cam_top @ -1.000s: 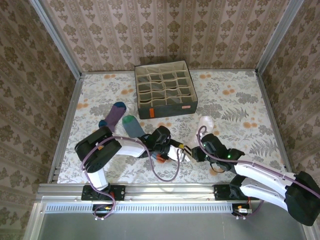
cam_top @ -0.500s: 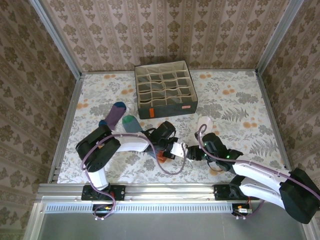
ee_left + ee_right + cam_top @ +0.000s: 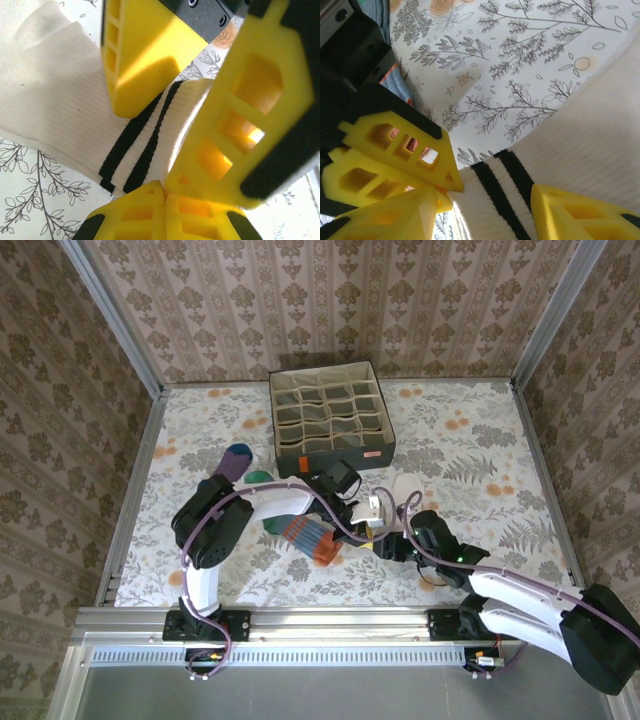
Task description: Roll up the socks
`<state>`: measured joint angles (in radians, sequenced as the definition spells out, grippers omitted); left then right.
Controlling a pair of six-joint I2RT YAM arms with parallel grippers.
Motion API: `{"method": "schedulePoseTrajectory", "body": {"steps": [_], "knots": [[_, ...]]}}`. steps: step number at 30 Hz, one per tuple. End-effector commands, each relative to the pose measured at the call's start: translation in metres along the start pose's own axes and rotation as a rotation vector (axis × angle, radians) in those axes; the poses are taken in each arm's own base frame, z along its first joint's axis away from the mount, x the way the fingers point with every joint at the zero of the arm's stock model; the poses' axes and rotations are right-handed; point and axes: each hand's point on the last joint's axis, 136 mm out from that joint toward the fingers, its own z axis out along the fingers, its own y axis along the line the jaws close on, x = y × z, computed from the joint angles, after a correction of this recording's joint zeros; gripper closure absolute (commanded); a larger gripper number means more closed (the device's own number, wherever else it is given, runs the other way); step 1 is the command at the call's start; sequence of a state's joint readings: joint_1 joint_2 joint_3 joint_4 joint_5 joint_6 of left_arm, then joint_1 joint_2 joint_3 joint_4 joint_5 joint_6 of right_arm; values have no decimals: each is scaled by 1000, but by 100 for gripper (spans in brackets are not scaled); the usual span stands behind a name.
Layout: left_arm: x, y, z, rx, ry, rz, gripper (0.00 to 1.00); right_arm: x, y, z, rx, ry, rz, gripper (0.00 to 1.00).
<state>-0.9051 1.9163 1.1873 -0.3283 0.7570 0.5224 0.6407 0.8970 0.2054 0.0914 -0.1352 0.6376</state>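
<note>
The white sock (image 3: 405, 485) with two black stripes (image 3: 507, 187) lies right of centre. My left gripper (image 3: 166, 186) is shut, pinching the edge of its cuff (image 3: 150, 135). My right gripper (image 3: 485, 195) is open, its fingers (image 3: 135, 55) standing on either side of the same cuff. In the top view the two grippers meet there, the left gripper (image 3: 372, 520) just left of the right gripper (image 3: 388, 540). The grey-blue striped sock (image 3: 303, 534) with an orange cuff lies loose left of them. The purple sock (image 3: 236, 461) lies at the left.
A grey fabric box (image 3: 331, 418) with many compartments stands at the back centre. Side rails and patterned walls close in the flowered tabletop (image 3: 480, 450). The left arm's cable (image 3: 330, 515) loops over the left gripper.
My left gripper has turned and closed on the white sock's cuff. The right gripper has edged slightly left.
</note>
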Motion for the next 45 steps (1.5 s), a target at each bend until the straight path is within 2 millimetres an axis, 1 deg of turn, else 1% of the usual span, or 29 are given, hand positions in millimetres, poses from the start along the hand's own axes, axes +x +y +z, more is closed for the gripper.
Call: {"method": "schedulePoseTrajectory", "body": {"steps": [1, 5, 9, 12, 16, 17, 18, 19, 21, 22, 24, 26, 27, 28, 30, 31, 33, 34, 36, 37, 39, 42, 43, 45], "knots": [[-15, -1, -7, 48, -59, -55, 100, 7, -13, -6, 29, -18, 52, 44], [-18, 3, -9, 74, -81, -96, 100, 6, -9, -14, -7, -52, 38, 43], [-19, 5, -8, 96, -76, -123, 100, 6, -11, -17, -3, -64, 19, 42], [-20, 4, -8, 104, -79, -131, 100, 7, -14, -15, 14, -59, 25, 43], [-21, 5, -7, 117, -85, -148, 100, 9, -18, -8, 52, -16, 25, 47], [-21, 5, -6, 120, -84, -151, 100, 9, -19, -6, 67, -6, 25, 51], [-21, 4, -6, 124, -85, -153, 100, 9, -23, -4, 92, 4, 31, 58], [-21, 4, -6, 124, -85, -153, 100, 8, -26, -3, 117, 9, 38, 68], [-20, 4, -6, 124, -84, -150, 100, 6, -30, -1, 151, 9, 57, 82], [-20, 4, -6, 120, -88, -143, 100, 4, -30, -1, 156, 7, 68, 87], [-18, 4, -9, 113, -108, -126, 100, 1, -28, -2, 156, 3, 86, 94], [-20, 5, -14, 92, -156, -91, 92, 1, -27, -5, 155, 2, 103, 99], [-20, 5, -17, 80, -189, -70, 89, 2, -29, -6, 161, 1, 113, 100], [-22, 6, -21, 67, -220, -50, 84, 3, -30, -8, 165, 2, 125, 100], [-24, 11, -32, 28, -294, -18, 71, 4, -28, -10, 142, 1, 142, 100], [-24, 13, -36, 11, -324, -7, 66, 5, -28, -11, 133, 4, 149, 100], [-25, 16, -47, -26, -387, 34, 58, 9, -30, -14, 129, 13, 171, 100], [-25, 16, -52, -42, -412, 61, 56, 12, -31, -14, 128, 21, 179, 100], [-22, 14, -56, -89, -442, 122, 46, 16, -32, -15, 123, 33, 193, 100], [-21, 12, -56, -116, -453, 163, 41, 18, -32, -15, 117, 42, 199, 100], [-20, 10, -53, -164, -465, 215, 36, 20, -32, -14, 106, 56, 202, 100], [-20, 6, -41, -185, -444, 263, 33, 22, -30, -12, 91, 76, 202, 100], [-20, 4, -35, -188, -426, 281, 30, 21, -29, -12, 87, 81, 201, 100], [-19, 4, -26, -189, -400, 290, 29, 21, -27, -10, 81, 90, 196, 100]]}}
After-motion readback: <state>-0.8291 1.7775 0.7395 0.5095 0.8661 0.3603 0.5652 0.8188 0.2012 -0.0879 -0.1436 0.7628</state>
